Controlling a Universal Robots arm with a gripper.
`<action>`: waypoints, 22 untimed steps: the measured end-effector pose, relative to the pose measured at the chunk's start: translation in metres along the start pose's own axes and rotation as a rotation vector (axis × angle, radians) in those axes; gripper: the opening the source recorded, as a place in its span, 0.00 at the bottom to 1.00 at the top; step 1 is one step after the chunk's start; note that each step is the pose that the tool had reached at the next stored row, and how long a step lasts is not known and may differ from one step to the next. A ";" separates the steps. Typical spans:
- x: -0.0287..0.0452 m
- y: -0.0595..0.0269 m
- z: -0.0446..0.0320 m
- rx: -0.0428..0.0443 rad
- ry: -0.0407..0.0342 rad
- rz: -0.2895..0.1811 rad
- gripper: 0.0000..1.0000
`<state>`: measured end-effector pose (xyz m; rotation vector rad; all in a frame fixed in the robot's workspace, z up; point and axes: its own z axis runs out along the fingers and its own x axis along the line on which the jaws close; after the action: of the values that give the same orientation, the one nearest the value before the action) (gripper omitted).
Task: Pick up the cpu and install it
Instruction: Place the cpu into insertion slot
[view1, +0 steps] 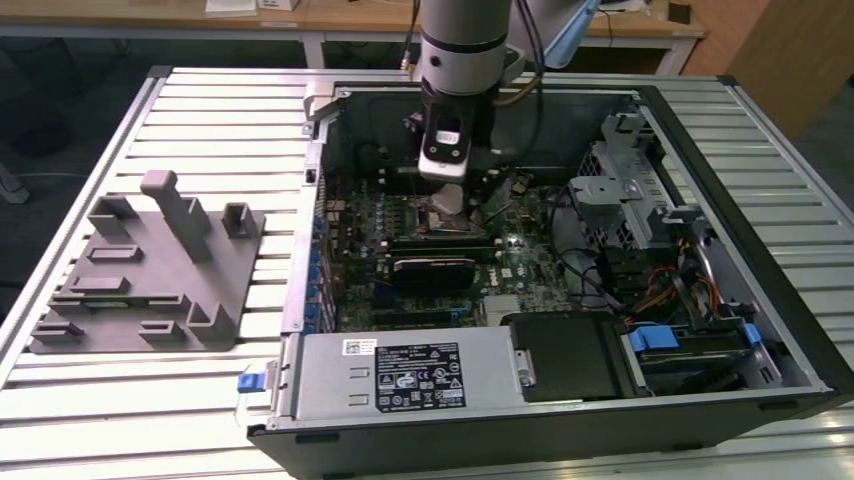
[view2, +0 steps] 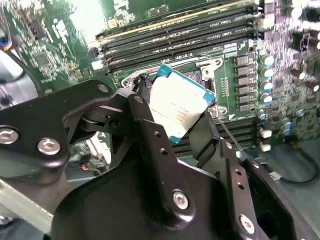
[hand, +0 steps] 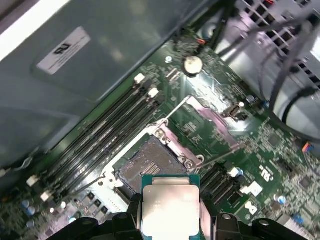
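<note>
Cpu (view2: 179, 105) pinched in the tool (view2: 175, 116), hanging over an open socket (hand: 150, 165)

Exterior view first: a desktop case (view1: 534, 420) lies on its side with the panel off, on a slatted metal bench (view1: 160, 400). The arm (view1: 461, 40) comes straight down into the case, and the tool (view1: 449, 192) sits low over the motherboard (view1: 427, 255), about mid-board and towards the far wall of the case. Something small and pale sits between its tips, but from here I can't make out more than that. The grey fixture (view1: 147, 270) with its upright posts is out on the bench at the exterior view's left, well apart from the case.

Second wrist view: way clearer. The two black fingers (view2: 147, 107) are closed in on opposite edges of the cpu, metal lid facing the camera, green rim showing along one side. It looks tilted compared to the board behind it. The memory slots (view2: 185, 35) run just beyond it, and a bit of the socket frame (view2: 212, 65) peeks out past its corner.

First wrist view: the cpu (hand: 170, 210) sits between the tool (hand: 170, 216) tips with the socket just beyond it, bare and showing its contact field. The load plate (hand: 212, 122) is swung open to one side, so the chip isn't seated in there
</note>
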<state>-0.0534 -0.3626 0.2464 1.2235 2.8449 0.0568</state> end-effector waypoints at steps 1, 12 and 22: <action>0.0000 0.0000 0.0001 0.0005 -0.0009 0.018 0.54; 0.0000 0.0000 0.0006 0.0057 -0.0112 0.218 0.54; 0.0000 0.0000 0.0012 0.0106 -0.0205 0.399 0.54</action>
<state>-0.0534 -0.3626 0.2452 1.7603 2.5404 0.0417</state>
